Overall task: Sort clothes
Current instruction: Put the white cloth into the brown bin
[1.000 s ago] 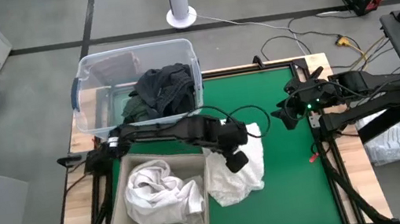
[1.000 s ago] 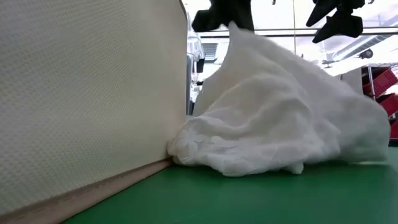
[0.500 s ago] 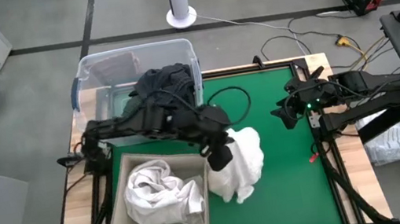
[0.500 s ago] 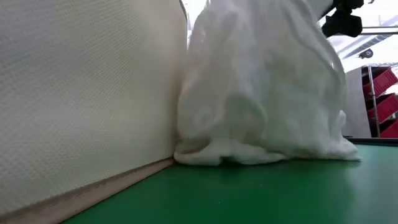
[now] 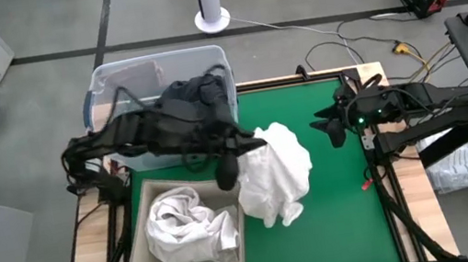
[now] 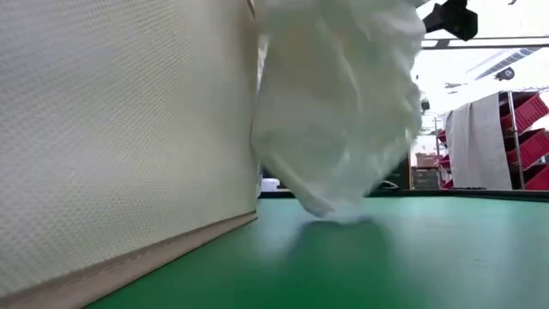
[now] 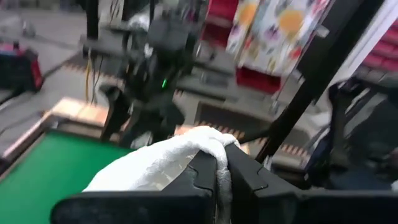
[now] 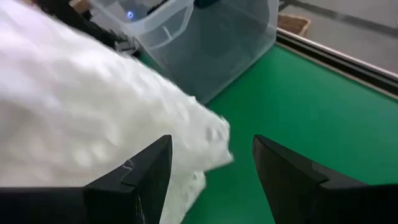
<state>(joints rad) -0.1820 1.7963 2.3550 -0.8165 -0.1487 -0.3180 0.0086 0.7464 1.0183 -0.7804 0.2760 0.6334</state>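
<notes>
We see a white garment (image 5: 274,173) hanging over the middle of the green table (image 5: 350,225), pinched in the closed left tool (image 7: 222,167), just beside the beige bin (image 5: 141,256) of white clothes (image 5: 188,226). Near the table's right edge, the right tool (image 8: 211,163) hovers with fingers apart, empty.

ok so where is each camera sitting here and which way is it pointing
High view: above the table, looking down at a slant; both arms show, the left gripper holding the white garment beside the beige bin.
Low view: at table height, looking level across the green mat; a dark arm part shows at the top.
Left wrist view: on the left arm, facing the right arm; its own fingers pinch the garment.
Right wrist view: on the right arm, facing the clear tub; its own fingers stand open.
All four share the white garment.
</notes>
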